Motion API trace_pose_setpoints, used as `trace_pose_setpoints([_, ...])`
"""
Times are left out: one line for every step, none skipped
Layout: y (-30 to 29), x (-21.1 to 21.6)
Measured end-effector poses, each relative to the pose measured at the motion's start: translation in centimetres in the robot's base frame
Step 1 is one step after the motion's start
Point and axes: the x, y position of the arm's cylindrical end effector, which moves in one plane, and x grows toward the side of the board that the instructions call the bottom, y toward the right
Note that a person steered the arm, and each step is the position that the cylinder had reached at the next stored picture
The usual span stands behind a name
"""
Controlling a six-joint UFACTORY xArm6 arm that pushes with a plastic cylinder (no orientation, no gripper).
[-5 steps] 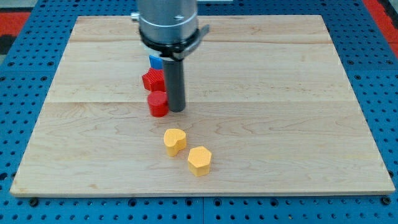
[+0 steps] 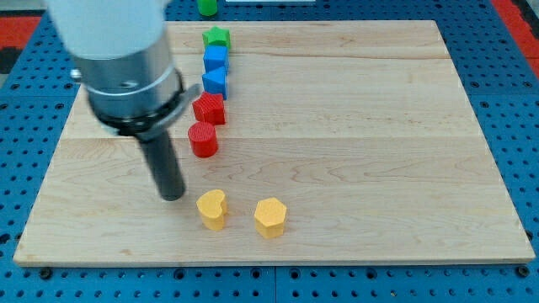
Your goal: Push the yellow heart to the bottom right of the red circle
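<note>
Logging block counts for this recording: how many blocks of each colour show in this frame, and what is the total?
Green: 2, a green star block and a green block at the view's top edge, shape unclear.
Blue: 2, upper blue block, lower blue block.
Red: 2, red block, red circle.
Yellow: 2, yellow heart, yellow hexagon-like block.
Total: 8.

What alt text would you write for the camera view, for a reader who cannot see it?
My tip rests on a wooden board, just left of the yellow heart, with a yellow hexagon further right. Above them a column runs up: red circle, red block, two blue blocks, green star.
</note>
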Motion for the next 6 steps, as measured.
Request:
trace_pose_setpoints([-0.5, 4.1])
trace_pose_setpoints([4.5, 7.1])
trace_pose_setpoints([8.5, 2.3])
trace_pose_setpoints([8.5, -2.7])
trace_pose_setpoints([9.6, -2.6])
trace_pose_setpoints([8.8, -1.6])
